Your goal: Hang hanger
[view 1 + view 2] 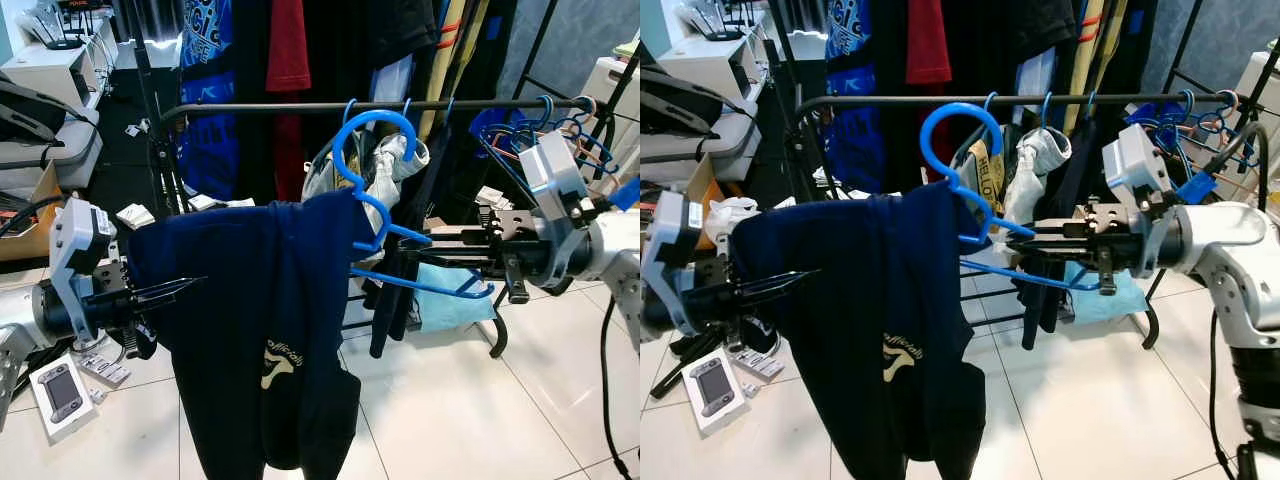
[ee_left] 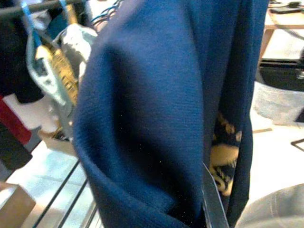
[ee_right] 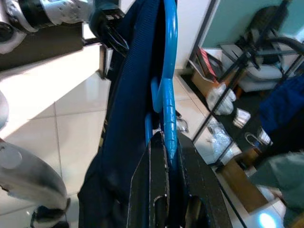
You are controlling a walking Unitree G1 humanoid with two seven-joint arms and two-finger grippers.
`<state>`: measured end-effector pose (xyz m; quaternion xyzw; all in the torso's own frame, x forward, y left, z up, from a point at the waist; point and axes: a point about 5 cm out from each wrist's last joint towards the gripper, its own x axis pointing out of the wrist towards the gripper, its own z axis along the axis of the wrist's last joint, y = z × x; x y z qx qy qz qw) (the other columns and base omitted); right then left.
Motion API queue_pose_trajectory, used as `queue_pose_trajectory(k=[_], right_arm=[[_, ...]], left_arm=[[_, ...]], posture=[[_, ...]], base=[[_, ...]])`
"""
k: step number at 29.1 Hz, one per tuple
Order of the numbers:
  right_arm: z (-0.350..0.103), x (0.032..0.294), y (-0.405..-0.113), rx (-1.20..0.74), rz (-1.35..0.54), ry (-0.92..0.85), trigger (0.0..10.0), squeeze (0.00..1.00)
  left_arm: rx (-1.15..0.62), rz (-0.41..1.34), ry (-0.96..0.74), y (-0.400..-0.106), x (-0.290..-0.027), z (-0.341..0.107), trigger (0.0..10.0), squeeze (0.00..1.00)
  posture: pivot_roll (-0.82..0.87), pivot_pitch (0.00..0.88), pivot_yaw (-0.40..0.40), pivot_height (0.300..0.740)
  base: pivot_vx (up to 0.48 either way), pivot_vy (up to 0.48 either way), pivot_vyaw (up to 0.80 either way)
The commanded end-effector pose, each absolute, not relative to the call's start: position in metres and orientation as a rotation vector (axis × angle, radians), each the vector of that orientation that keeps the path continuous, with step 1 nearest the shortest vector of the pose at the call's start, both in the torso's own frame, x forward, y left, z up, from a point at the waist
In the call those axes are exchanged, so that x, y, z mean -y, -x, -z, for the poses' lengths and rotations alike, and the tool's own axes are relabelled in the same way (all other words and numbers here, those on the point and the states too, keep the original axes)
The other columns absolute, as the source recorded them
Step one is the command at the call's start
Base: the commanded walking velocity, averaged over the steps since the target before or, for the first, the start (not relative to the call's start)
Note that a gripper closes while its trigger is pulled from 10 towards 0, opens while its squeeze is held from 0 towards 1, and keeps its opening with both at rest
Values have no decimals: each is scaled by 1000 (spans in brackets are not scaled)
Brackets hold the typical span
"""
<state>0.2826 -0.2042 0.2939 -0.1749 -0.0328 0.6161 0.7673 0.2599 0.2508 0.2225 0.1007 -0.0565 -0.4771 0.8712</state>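
The right hand grips the blue hanger carrying a navy T-shirt, its hook just below the clothes rail. The left hand pokes into the shirt's sleeve; its fingers' state is unclear.

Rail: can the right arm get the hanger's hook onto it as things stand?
Probably yes. The right gripper grips the blue hanger, whose hook sits just in front of the rail, close to the other hangers.

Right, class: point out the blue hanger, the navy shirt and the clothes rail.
blue hanger (image 1: 375, 122), left eye view, top of its hook.
navy shirt (image 1: 250, 300), left eye view, middle of the draped cloth.
clothes rail (image 1: 260, 108), left eye view, bare stretch of the black bar.
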Motion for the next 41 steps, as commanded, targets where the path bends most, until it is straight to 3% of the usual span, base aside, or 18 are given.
queue_pose_trajectory(k=[1, 14, 16, 25, 28, 31, 32, 33, 34, 36, 37, 40, 41], right_arm=[[-296, 213, -282, 80, -1286, 397, 0, 0], [-260, 247, -283, -207, -1163, 465, 0, 0], [-233, 256, -282, -355, -1130, 482, 0, 0], [-174, 266, -280, -497, -1050, 365, 0, 0], [-134, 267, -277, -563, -974, 298, 0, 0], [-128, 267, -278, -570, -952, 297, 0, 0], [-113, 266, -281, -573, -881, 293, 10000, 0], [-99, 264, -285, -571, -812, 285, 10000, 0], [-80, 262, -287, -584, -704, 230, 10000, 0], [-67, 259, -288, -599, -635, 192, 10000, 0], [-52, 257, -288, -624, -560, 193, 10000, 0], [-44, 255, -286, -641, -518, 203, 10000, 0], [-25, 251, -281, -681, -445, 206, 10000, 0]], left_arm=[[92, 938, -238, -259, -263, -222, 0, 0], [115, 678, -280, -263, -301, -227, 0, 0], [137, 602, -269, -268, -308, -229, 0, 0], [152, 481, -199, -274, -312, -218, 0, 0], [114, 450, -126, -275, -305, -195, 0, 0], [102, 452, -115, -275, -302, -190, 0, 0], [58, 450, -90, -277, -295, -176, 0, 0], [7, 442, -65, -278, -288, -160, 0, 0], [-85, 419, -41, -280, -278, -133, 6078, 0], [-148, 406, -30, -280, -270, -115, 6078, 0], [-219, 380, -7, -279, -262, -94, 10000, 0], [-263, 365, 7, -278, -257, -81, 10000, 0], [-350, 323, 46, -276, -246, -55, 10000, 0]], posture=[[-12, 0, -27, 740], [-11, 0, -31, 740], [-9, 0, -34, 740], [3, 0, -37, 740], [4, 0, -35, 740], [4, 0, -35, 740], [9, 0, -36, 740], [9, 0, -36, 740], [15, 0, -38, 740], [15, 0, -38, 740], [22, 0, -39, 740], [22, 0, -39, 740], [34, 0, -45, 740]], base=[[0, 0, 0], [0, 0, 0], [0, 0, 0], [0, 0, 0], [0, 0, 0], [0, 0, 0], [0, 0, 0], [0, 0, 0], [0, 0, 0], [0, 0, 0], [0, 0, 0], [0, 0, 0], [0, 0, 0]])
